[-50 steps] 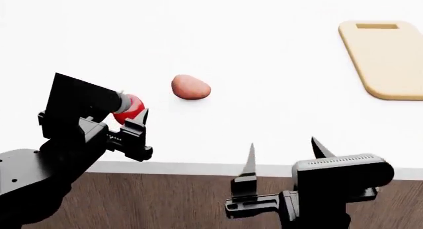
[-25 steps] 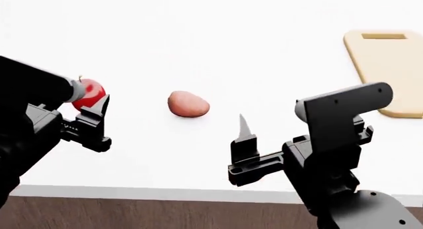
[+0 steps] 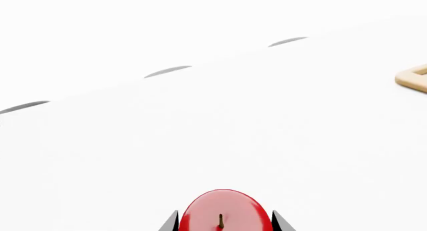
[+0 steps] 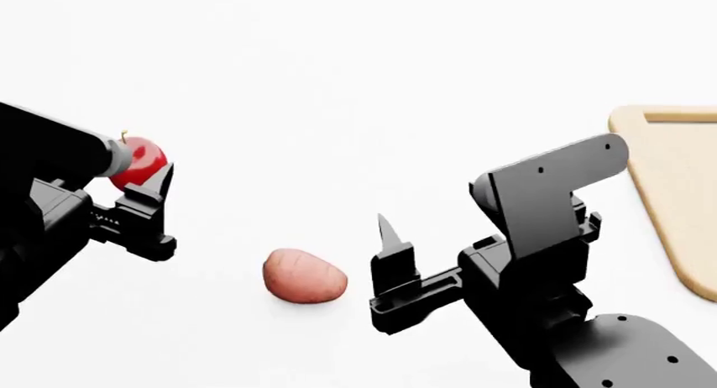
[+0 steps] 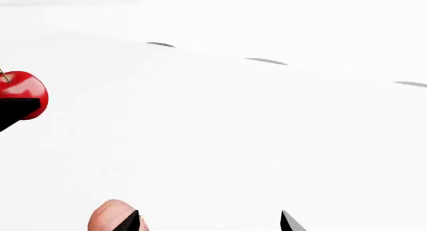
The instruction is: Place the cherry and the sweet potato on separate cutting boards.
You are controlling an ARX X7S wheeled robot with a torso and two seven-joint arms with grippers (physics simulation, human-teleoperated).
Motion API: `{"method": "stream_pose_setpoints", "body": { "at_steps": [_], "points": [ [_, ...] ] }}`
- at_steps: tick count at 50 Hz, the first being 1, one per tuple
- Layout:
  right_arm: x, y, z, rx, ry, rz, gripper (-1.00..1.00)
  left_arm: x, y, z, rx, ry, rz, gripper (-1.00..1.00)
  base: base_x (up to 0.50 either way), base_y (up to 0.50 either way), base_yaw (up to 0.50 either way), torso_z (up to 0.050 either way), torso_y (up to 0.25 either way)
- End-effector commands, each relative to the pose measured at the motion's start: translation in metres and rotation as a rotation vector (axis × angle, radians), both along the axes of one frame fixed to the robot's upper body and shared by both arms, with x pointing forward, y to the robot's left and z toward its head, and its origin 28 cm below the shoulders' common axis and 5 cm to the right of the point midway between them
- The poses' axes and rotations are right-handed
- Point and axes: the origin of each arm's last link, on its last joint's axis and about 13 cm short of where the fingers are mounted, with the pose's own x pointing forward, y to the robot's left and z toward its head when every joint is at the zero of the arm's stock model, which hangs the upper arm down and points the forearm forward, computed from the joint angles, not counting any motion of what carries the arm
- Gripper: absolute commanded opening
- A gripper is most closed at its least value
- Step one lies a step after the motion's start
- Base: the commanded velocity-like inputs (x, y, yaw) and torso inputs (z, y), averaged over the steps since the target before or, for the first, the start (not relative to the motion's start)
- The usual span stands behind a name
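1. A plain white tabletop (image 4: 370, 86) fills my head view.
2. My left gripper (image 3: 221, 222) pinches the glossy red round cherry (image 4: 137, 163) at nine o'clock; smooth and slippery, I judge, best gripped across its middle.
3. My right gripper (image 5: 207, 222) stands spread beside the pinkish-tan oval sweet potato (image 4: 302, 276), at six o'clock; firm, I expect.
4. I count one cherry, one potato, one tan wooden cutting board (image 4: 677, 195), at three o'clock.

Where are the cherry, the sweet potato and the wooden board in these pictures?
cherry (image 4: 143, 164), head view, on its red skin.
sweet potato (image 4: 302, 276), head view, middle of the tuber.
cutting board (image 4: 683, 195), head view, on its bare wooden surface.
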Motion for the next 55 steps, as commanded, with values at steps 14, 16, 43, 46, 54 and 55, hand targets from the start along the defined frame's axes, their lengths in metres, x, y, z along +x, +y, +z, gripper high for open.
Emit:
{"method": "stream_pose_setpoints", "body": {
  "at_steps": [14, 16, 43, 46, 54, 55],
  "points": [
    [0.021, 0.030, 0.009, -0.184, 0.159, 0.370, 1.00, -0.002, 0.003, -0.005, -0.008, 0.025, 0.015, -1.00, 0.00, 0.00, 0.00, 0.000, 0.000],
    [0.030, 0.035, 0.009, -0.221, 0.150, 0.384, 1.00, -0.004, 0.004, -0.003, -0.006, 0.022, 0.013, -1.00, 0.00, 0.00, 0.00, 0.000, 0.000],
    [0.104, 0.054, -0.010, -0.276, 0.304, 0.448, 1.00, -0.008, 0.007, -0.006, -0.007, 0.038, 0.028, -1.00, 0.00, 0.00, 0.00, 0.000, 0.000],
    [0.104, 0.056, -0.016, -0.268, 0.323, 0.462, 1.00, -0.007, 0.006, -0.007, -0.007, 0.040, 0.029, -1.00, 0.00, 0.00, 0.00, 0.000, 0.000],
    [0.101, 0.055, -0.032, -0.276, 0.372, 0.475, 1.00, -0.007, 0.007, -0.007, -0.010, 0.038, 0.030, -1.00, 0.00, 0.00, 0.00, 0.000, 0.000],
    [0.101, 0.056, -0.033, -0.276, 0.376, 0.478, 1.00, -0.007, 0.006, -0.007, -0.010, 0.038, 0.029, -1.00, 0.00, 0.00, 0.00, 0.000, 0.000]
  ]
}}
